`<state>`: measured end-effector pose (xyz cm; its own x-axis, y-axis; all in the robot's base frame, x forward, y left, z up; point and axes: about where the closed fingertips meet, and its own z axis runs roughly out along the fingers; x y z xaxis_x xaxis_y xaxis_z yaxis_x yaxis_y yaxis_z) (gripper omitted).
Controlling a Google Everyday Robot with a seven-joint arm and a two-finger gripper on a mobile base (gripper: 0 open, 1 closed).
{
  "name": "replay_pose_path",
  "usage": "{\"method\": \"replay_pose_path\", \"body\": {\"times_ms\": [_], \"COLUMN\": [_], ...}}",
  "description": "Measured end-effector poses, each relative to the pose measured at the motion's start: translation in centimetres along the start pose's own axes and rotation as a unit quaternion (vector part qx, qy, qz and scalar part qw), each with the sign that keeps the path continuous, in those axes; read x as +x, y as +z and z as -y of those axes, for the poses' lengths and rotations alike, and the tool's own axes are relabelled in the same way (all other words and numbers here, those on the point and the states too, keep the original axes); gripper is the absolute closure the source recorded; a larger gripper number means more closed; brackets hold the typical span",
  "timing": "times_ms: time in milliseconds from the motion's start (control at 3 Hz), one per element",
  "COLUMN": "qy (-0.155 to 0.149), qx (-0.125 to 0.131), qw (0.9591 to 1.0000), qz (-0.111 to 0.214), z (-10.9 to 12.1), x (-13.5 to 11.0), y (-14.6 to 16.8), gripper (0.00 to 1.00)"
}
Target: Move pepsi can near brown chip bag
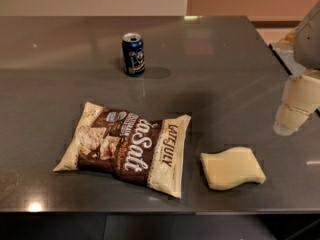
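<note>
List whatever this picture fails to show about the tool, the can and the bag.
- The tool, camera view, at the right side above the table: its arm is cut off by the frame's right edge.
- The can, far back on the table: its rear is hidden by its own body, and its small print is too small to read.
- The bag: its underside is hidden against the table, and its fine print is too small to read.

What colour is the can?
Can: dark blue, silver top, camera view. Gripper hangs far right.
</note>
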<state>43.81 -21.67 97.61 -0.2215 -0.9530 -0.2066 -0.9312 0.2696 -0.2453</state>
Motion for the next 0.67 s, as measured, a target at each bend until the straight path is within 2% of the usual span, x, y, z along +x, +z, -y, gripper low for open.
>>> {"method": "replay_pose_path", "body": {"times_ms": [333, 667], "qy": [0.0, -0.005], "qx": [0.0, -0.003], "qw": [1.0, 0.9999], "qz": [0.0, 0.008], "z": [0.0, 1.0], "x": [0.0, -1.0], "y": [0.0, 0.4], "gripper": [0.0, 0.0]}}
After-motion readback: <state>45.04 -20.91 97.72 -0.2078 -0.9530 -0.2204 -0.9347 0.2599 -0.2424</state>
